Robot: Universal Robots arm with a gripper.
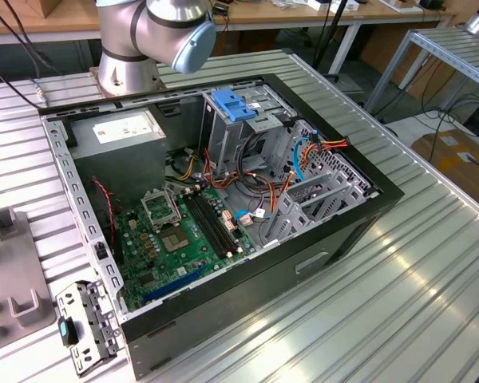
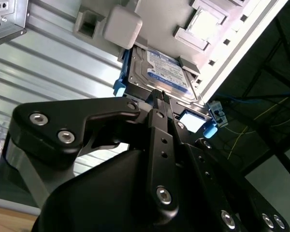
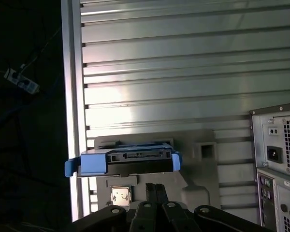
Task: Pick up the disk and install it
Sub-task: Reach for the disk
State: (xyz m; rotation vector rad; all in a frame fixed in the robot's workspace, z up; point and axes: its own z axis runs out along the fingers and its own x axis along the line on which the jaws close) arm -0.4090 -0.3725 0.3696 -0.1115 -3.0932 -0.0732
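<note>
The disk (image 2: 162, 72) is a silver-grey drive with a white label and blue side rails. It stands upright in a grey fixture (image 2: 217, 19) near the edge of the ribbed metal table. In the first wrist view the disk (image 3: 125, 162) shows end-on, its blue rails sticking out at both sides. My gripper (image 2: 159, 94) hangs just in front of the drive's near edge, its two black fingers pressed together with nothing between them. The gripper (image 3: 154, 187) also stands just short of the drive in the first wrist view.
The open computer case (image 1: 383, 195) lies on the table with its motherboard (image 1: 176, 231) exposed. A blue clip (image 1: 234, 106) sits on the drive cage (image 1: 251, 128). The arm's base (image 1: 128, 64) stands behind the case. The case's rear panel (image 3: 278, 159) is beside the fixture. The same grey fixture (image 1: 8, 263) is at the exterior view's left.
</note>
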